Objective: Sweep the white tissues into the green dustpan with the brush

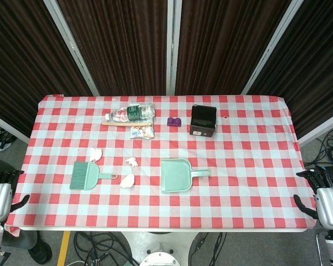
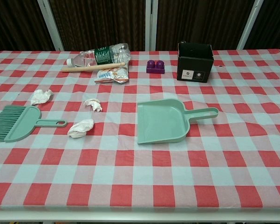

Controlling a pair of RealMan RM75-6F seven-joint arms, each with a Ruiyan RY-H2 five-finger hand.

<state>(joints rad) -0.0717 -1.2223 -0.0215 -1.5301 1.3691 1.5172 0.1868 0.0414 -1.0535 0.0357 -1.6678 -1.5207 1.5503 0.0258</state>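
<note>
The green dustpan point(image 1: 178, 174) point(image 2: 161, 121) lies flat mid-table, its handle pointing right. A green brush point(image 1: 87, 175) point(image 2: 19, 123) lies to its left, bristles at the left, handle toward the pan. Three crumpled white tissues sit between and behind them: one by the brush handle point(image 1: 127, 180) point(image 2: 80, 128), one further back point(image 1: 132, 162) point(image 2: 93, 104), one at the back left point(image 1: 95, 154) point(image 2: 41, 96). My left hand point(image 1: 1, 195) hangs off the table's left edge and my right hand point(image 1: 327, 195) off the right edge, both with fingers apart and holding nothing. The chest view shows neither hand.
Along the back of the red-checked table point(image 1: 244, 160) lie a plastic bottle point(image 1: 132, 113) point(image 2: 100, 55), a wooden stick point(image 2: 93, 67), a snack packet point(image 1: 141, 131) point(image 2: 112, 75), a purple block point(image 1: 174, 121) point(image 2: 156, 66) and a black box point(image 1: 203, 119) point(image 2: 194, 61).
</note>
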